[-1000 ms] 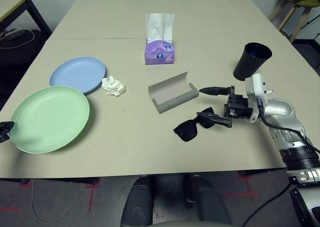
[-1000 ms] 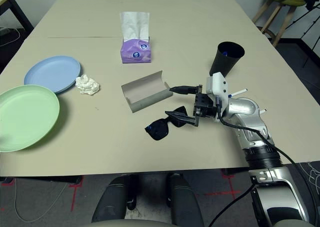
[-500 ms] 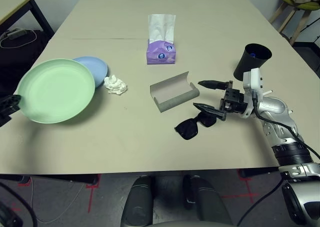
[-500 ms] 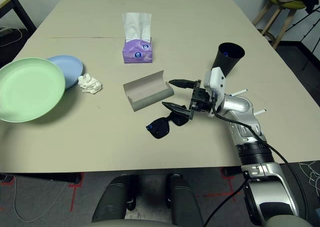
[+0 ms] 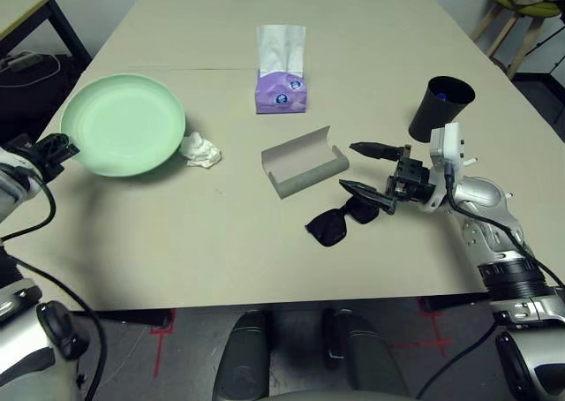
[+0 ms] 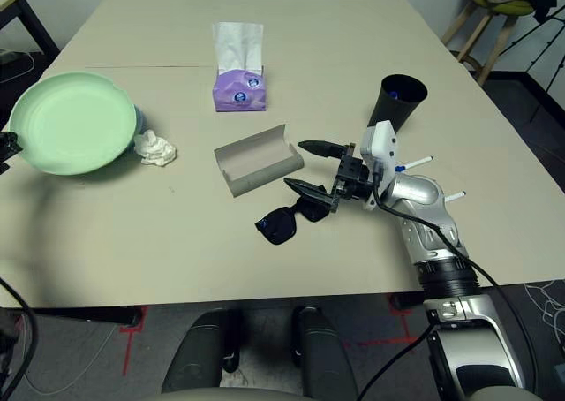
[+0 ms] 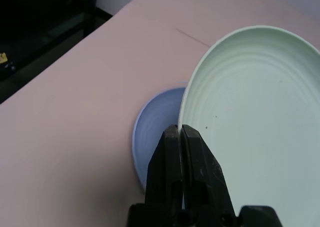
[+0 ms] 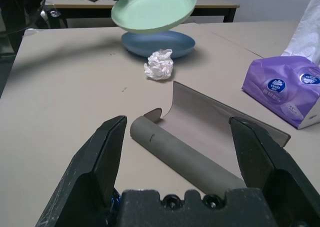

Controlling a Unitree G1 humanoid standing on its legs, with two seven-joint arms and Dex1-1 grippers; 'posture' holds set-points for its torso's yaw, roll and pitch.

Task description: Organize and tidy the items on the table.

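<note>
Left claw (image 7: 179,137) is pinched tight on the pale green plate (image 5: 124,124) rim, plate hovering over the light blue plate (image 7: 155,132) at upper left. Looks like stacking; next, lower and release. Right claw (image 5: 364,166) gapes wide, empty, mid-frame beside the black sunglasses (image 5: 340,222).

Even bright overhead light; soft shadow under pale green plate (image 5: 124,136); left wrist view pink-tinted, dark corner.
</note>
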